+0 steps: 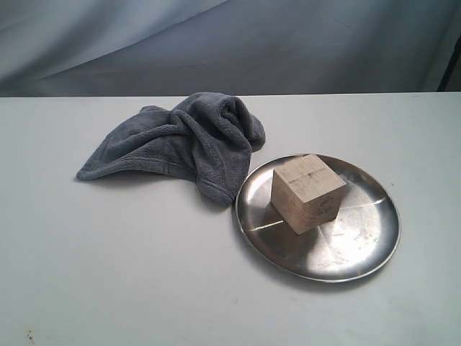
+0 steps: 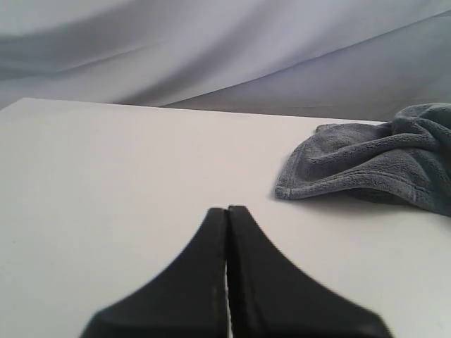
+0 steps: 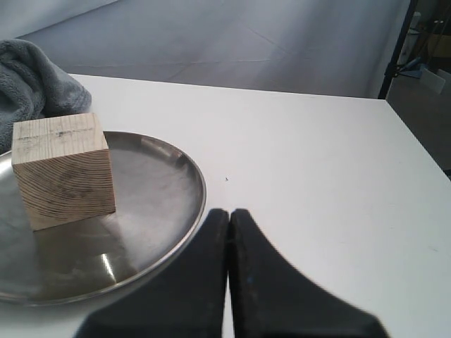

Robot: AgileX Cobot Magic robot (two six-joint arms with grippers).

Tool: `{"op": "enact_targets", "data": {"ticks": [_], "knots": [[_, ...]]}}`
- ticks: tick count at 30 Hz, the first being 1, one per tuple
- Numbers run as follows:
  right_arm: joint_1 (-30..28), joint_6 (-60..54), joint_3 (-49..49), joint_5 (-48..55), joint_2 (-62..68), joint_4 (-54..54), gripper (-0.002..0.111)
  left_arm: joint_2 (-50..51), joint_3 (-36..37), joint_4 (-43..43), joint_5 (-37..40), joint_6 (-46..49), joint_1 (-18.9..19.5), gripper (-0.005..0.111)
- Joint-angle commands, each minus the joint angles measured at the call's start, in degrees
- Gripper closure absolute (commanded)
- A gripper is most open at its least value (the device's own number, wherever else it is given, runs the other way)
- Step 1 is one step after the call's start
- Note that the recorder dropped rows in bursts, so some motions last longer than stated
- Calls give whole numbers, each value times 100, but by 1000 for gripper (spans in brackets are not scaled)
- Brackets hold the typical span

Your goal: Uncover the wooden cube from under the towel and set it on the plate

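Right hand [image 3: 227,211] closed, wooden cube [image 3: 63,172] on plate [image 3: 158,193]

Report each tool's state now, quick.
Left tool: closed, holding nothing.
Right tool: closed, holding nothing; the wooden cube sits free on the plate.

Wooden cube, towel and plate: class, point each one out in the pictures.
wooden cube [image 1: 308,180], exterior view, on its top face.
towel [image 1: 180,144], exterior view, on its crumpled middle.
plate [image 1: 360,238], exterior view, on its bare right side.

High exterior and low wrist views share towel [image 1: 180,140].
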Motion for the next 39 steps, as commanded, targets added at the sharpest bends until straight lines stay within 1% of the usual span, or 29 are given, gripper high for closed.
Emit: {"op": "enact_targets", "data": {"ticks": [1,9,11,14,15,21,29,39], "knots": [[13,-12,20,-2,-31,-48,108,-22,28,9,-4,-27,11,107],[13,-12,20,-2,-31,-48,108,-22,28,44,-4,-9,-1,107],[13,-12,20,-2,-31,-48,108,-22,28,44,7,-10,-105,107],[13,-12,20,-2,-31,-48,108,-22,28,44,7,-10,-369,107],[13,-12,20,-2,-31,-48,108,-22,28,44,7,-10,-396,107],[13,-12,20,-2,-31,-48,108,-22,28,56,7,-8,-347,107],[13,-12,20,-2,-31,-48,108,-22,28,79,7,48,-89,107],[13,-12,20,-2,-31,-48,108,-22,28,79,-44,87,-89,107]]}}
